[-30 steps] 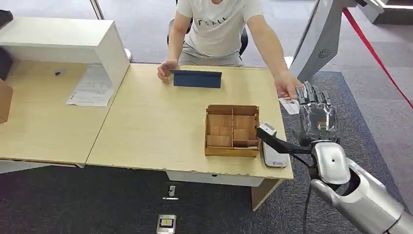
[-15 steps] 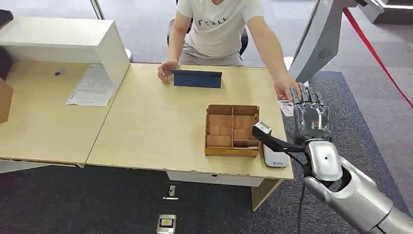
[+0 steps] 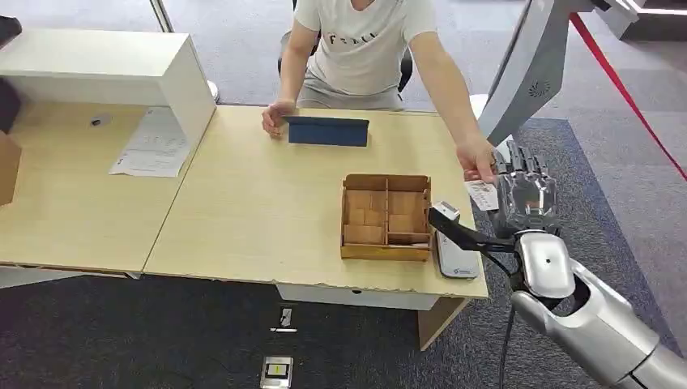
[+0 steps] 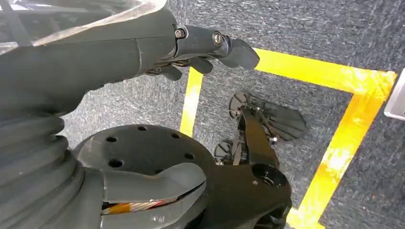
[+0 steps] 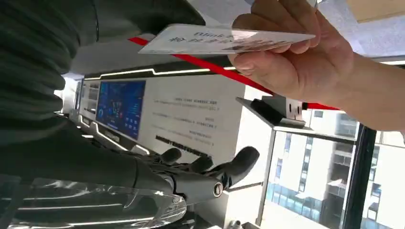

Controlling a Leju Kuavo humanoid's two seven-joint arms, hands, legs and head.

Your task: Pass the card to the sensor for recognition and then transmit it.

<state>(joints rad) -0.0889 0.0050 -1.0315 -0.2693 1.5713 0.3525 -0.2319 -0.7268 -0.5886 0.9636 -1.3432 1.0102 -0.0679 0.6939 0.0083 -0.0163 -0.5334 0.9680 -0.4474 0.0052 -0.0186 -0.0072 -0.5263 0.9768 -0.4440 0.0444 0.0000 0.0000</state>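
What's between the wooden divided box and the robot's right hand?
In the head view, the white card reader at the table's corner lies between the wooden box and the right hand.

Person's hand [image 3: 476,159] offers card [image 3: 483,194], seemingly touching right hand [image 3: 526,193].

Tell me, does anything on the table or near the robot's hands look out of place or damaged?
Nothing stands out. The wooden tray sits square on the table, the white sensor lies flat beside it, and a person's hand holds the card at the right hand. The paper sheet lies flat.
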